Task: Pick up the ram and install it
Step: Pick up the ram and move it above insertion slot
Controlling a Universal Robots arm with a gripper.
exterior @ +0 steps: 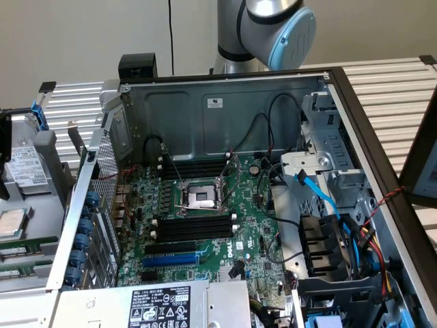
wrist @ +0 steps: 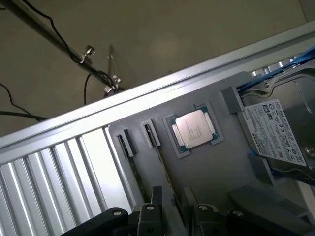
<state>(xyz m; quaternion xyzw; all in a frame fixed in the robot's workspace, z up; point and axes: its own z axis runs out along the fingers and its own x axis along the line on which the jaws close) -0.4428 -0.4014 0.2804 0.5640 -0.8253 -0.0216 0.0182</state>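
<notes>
Grey tray [wrist: 211,177] on ribbed metal table [wrist: 49,182], beige wall [exterior: 68,34] behind; gripper [wrist: 172,195] spread apart near ram [wrist: 153,142].

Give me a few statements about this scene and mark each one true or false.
1. A CPU chip lies in a recess of the gray tray. True.
2. A ram stick is seated in the black slots of the motherboard. False: those slots look empty, and the ram still sits in the tray beside the case.
3. A hard drive rests in the tray next to the CPU chip. True.
4. The claw is shut on the ram. False: it is open above the tray and holds nothing.
</notes>
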